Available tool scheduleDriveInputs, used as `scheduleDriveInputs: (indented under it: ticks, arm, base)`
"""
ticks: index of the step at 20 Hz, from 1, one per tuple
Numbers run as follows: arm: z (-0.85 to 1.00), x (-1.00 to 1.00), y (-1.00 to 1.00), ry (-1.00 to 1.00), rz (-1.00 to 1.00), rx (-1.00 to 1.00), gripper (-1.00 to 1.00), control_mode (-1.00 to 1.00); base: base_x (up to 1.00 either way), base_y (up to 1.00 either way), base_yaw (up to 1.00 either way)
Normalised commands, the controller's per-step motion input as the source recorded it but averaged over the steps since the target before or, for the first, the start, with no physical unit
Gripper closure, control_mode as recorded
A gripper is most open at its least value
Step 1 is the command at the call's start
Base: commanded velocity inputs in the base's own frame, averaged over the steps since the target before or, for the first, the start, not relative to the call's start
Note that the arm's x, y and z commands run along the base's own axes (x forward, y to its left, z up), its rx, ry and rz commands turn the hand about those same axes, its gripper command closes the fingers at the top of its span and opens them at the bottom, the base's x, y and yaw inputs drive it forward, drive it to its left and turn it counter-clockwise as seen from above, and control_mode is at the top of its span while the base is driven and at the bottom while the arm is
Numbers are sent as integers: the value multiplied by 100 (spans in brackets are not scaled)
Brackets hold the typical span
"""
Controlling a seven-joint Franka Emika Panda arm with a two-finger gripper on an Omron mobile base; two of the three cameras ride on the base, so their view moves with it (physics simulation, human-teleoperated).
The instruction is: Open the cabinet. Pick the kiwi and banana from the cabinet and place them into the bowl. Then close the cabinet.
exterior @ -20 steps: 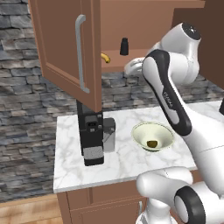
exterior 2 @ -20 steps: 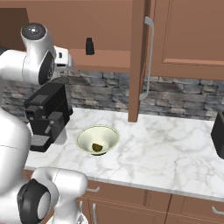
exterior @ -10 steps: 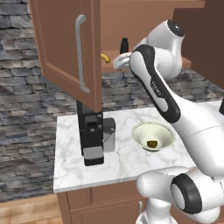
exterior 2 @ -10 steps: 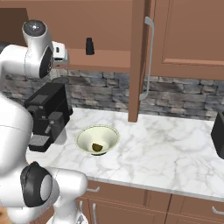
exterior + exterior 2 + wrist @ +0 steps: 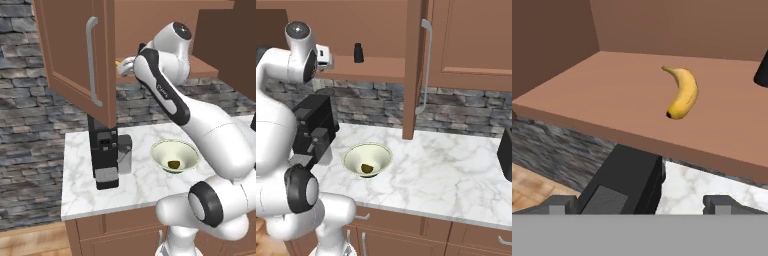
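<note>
On the shelf: banana (image 5: 682,93) lies loose in the open cabinet (image 5: 75,55), ahead of my hand.
Counter below: coffee machine (image 5: 105,155) at left, bowl (image 5: 174,155) right of it with the kiwi (image 5: 174,163) inside.
My gripper (image 5: 639,204): spread wide, holding nothing.
Risk: coming in low, my fingers could hit the shelf edge, or nudge the banana deeper.

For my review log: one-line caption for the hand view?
Open gripper faces the banana lying on the cabinet shelf, above the coffee machine.
</note>
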Motion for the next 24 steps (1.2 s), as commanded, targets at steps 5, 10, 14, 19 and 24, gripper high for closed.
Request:
scheduleDriveInputs:
  ticks: [5,10,14,19,24]
  arm:
    - [0,48,1,0,0,0,-100,-100]
    - [0,43,0,0,0,0,-100,-100]
    - [0,42,0,0,0,0,-100,-100]
    - [0,35,2,0,-1,0,-100,-100]
    - [-3,33,4,0,-1,0,-100,-100]
  base:
    - [0,0,0]
    - [0,0,0]
    - [0,0,0]
    - [0,0,0]
    - [0,0,0]
